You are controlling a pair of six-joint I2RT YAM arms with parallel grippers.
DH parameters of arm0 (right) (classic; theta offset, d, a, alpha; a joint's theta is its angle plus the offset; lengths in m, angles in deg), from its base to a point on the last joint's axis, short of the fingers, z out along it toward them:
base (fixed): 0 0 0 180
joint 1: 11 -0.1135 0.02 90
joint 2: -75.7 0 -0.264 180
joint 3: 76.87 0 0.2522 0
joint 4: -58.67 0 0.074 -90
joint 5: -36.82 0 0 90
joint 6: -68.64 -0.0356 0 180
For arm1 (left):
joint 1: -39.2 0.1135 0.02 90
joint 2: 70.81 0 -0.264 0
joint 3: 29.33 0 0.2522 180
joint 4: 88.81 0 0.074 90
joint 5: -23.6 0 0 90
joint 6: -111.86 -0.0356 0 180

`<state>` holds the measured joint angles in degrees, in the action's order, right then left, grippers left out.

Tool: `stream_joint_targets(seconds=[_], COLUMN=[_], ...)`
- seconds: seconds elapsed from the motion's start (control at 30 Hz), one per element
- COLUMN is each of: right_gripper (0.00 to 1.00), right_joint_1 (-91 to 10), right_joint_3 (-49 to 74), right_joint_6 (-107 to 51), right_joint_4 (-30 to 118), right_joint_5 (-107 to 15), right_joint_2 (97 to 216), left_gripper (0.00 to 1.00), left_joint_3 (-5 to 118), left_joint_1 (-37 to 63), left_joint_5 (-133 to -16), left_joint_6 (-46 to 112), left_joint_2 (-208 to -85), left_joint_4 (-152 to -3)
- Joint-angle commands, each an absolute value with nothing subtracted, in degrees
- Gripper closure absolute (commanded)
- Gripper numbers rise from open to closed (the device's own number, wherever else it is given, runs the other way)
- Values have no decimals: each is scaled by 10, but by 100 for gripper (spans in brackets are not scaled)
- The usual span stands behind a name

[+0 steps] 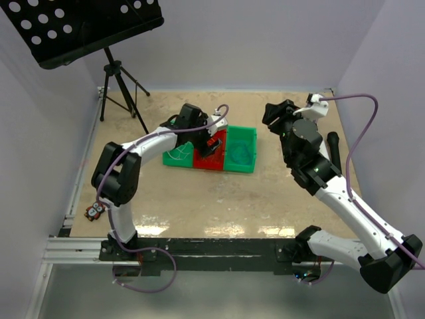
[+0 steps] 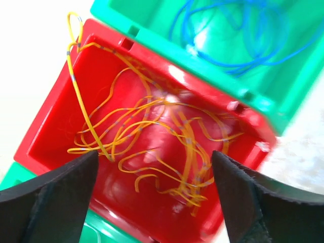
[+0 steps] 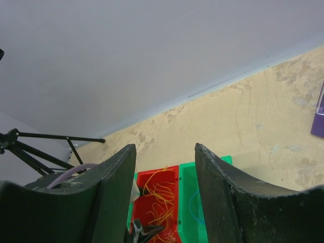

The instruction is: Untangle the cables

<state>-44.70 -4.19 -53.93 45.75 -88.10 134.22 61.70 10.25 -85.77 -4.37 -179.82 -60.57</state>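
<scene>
glossy plastic red bin point(image 2: 50, 116), matt blk fingers point(image 2: 50, 200)

The left gripper point(image 2: 155, 157) hangs open above a red bin point(image 2: 50, 121), its two black fingers point(image 2: 55, 192) wide apart at the near edge with nothing between them. A yellow-orange cable point(image 2: 188, 144) lies tangled inside the bin, one loop draped over its far left corner. Touching it on the far right, a green bin point(image 2: 152, 12) holds a blue cable point(image 2: 243, 65).

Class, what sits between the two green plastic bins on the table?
A red plastic bin holding the tangled yellow-orange cable; the top view shows it best.
</scene>
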Motion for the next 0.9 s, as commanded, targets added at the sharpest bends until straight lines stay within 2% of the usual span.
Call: stream_joint_targets(seconds=[0.0,0.3,0.43,0.5,0.57,0.67,0.77,0.87], right_gripper=[45,38,34,28,25,13,9,7], right_joint_1=[-446,-446,-446,-446,-446,-446,-446,-446], right_joint_3=[-10,23,36,39,41,39,24,-9], right_joint_6=[-534,-517,-506,-504,-503,-501,-502,-498], right_joint_4=[455,430,424,422,414,403,395,397], right_joint_5=[-879,-876,-871,-870,-865,-855,-847,-853], right_joint_2=[1341,1355,1368,1374,1383,1392,1398,1399], left_gripper=[0,0,0,0,0,0,0,0], left_joint_3=[655,756,806,811,782,699,636,598], left_joint_1=[104,104,104,105,106,111,131,191], left_joint_5=[-942,-1017,-934,-880,-825,-763,-755,-795], left_joint_6=[-27,49,120,130,128,133,137,170], left_joint_2=[-1733,-1666,-1641,-1618,-1590,-1534,-1497,-1473], left_joint_4=[-563,-439,-398,-384,-396,-442,-482,-520])
